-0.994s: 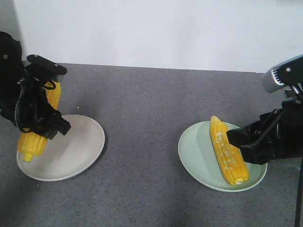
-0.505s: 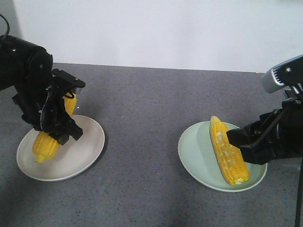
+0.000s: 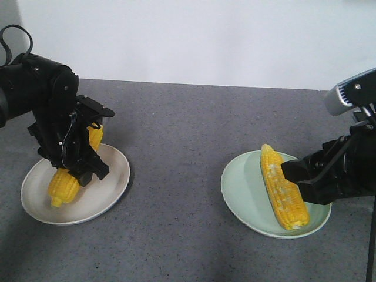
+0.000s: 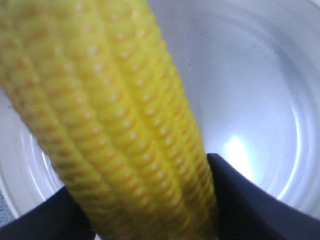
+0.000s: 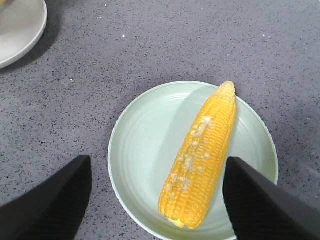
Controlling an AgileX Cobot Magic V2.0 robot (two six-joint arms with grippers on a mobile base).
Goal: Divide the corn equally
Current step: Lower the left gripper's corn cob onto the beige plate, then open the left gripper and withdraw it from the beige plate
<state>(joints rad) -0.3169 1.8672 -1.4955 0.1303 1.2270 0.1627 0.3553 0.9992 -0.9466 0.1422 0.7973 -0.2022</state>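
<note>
Low over the white plate (image 3: pixel 111 176), left fingers (image 3: pixel 88 170) clench a corn cob (image 3: pixel 64 185) — right fingers (image 5: pixel 250 200) spread.

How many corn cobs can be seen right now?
2. One cob is gripped in the left claw over the white plate; one patchy cob lies on the green plate in front of the open right claw. Any others are out of view.

Grey speckled tabletop (image 3: pixel 182 176) – spanning the frame below a white wall, white plate (image 3: pixel 108 188) resting on it at lower left, pale green plate (image 3: pixel 241 194) resting on it at lower right – well apart, bare surface between.
</note>
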